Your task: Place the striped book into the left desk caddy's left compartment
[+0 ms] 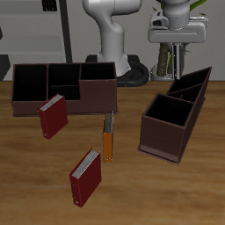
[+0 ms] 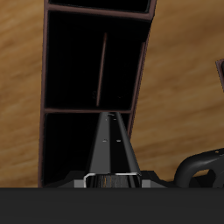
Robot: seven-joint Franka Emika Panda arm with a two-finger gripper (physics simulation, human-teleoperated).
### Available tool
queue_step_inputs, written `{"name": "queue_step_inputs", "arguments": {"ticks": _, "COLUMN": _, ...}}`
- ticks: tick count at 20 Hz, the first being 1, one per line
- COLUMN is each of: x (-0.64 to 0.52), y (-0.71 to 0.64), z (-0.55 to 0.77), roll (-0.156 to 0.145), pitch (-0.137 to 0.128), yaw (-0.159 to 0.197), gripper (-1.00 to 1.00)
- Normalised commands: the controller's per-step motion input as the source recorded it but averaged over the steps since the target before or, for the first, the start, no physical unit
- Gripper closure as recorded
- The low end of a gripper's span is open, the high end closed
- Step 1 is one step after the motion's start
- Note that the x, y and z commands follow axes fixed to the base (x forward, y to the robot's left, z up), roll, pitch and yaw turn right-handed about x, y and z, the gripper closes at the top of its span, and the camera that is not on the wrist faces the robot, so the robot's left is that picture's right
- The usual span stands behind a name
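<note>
Exterior view first: the tool (image 1: 174, 54) hangs high above the left desk caddy (image 1: 174, 117), a dark maroon-brown box with a square section at its near end and slanted sections behind. A thin dark strip, the striped book (image 1: 178, 60), hangs straight down from between the fingers, well clear of the caddy's rim and above its slanted sections. Away from that caddy, across the table (image 1: 141, 189), stands a wide low caddy (image 1: 61, 86) with three bays. A red book (image 1: 53, 116) stands in front of it, an orange book (image 1: 107, 144) lies on the table between the two caddies, and a second red book (image 1: 85, 176) lies nearer the table's front edge than either caddy. Wrist view next: the striped book (image 2: 112, 149) runs as a narrow dark grey band away from the tool (image 2: 112, 178), whose fingers are clamped on its end. Beneath it the left desk caddy (image 2: 140, 70) opens toward the camera, its dark compartments divided by thin walls, and the book's far end points over the divider between two of them.
</note>
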Motion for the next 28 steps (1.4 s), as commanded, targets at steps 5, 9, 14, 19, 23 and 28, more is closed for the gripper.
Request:
{"name": "queue_step_inputs", "arguments": {"ticks": 5, "x": -0.01, "y": 0.16, "z": -0.09, "roll": 0.043, "pitch": 0.028, "yaw": -0.002, "gripper": 1.00}}
{"name": "queue_step_inputs", "arguments": {"ticks": 9, "x": 0.00, "y": 0.14, "z": -0.04, "roll": 0.035, "pitch": 0.014, "yaw": 0.005, "gripper": 1.00}}
{"name": "queue_step_inputs", "arguments": {"ticks": 14, "x": 0.08, "y": 0.09, "z": -0.12, "roll": 0.025, "pitch": 0.029, "yaw": -0.003, "gripper": 1.00}}
{"name": "queue_step_inputs", "arguments": {"ticks": 19, "x": 0.07, "y": 0.00, "z": -0.14, "roll": -0.008, "pitch": 0.026, "yaw": -0.022, "gripper": 1.00}}
{"name": "queue_step_inputs", "arguments": {"ticks": 23, "x": 0.08, "y": 0.02, "z": -0.18, "roll": -0.002, "pitch": 0.035, "yaw": -0.012, "gripper": 1.00}}
{"name": "queue_step_inputs", "arguments": {"ticks": 28, "x": -0.23, "y": 0.05, "z": -0.03, "roll": 0.041, "pitch": -0.008, "yaw": -0.031, "gripper": 1.00}}
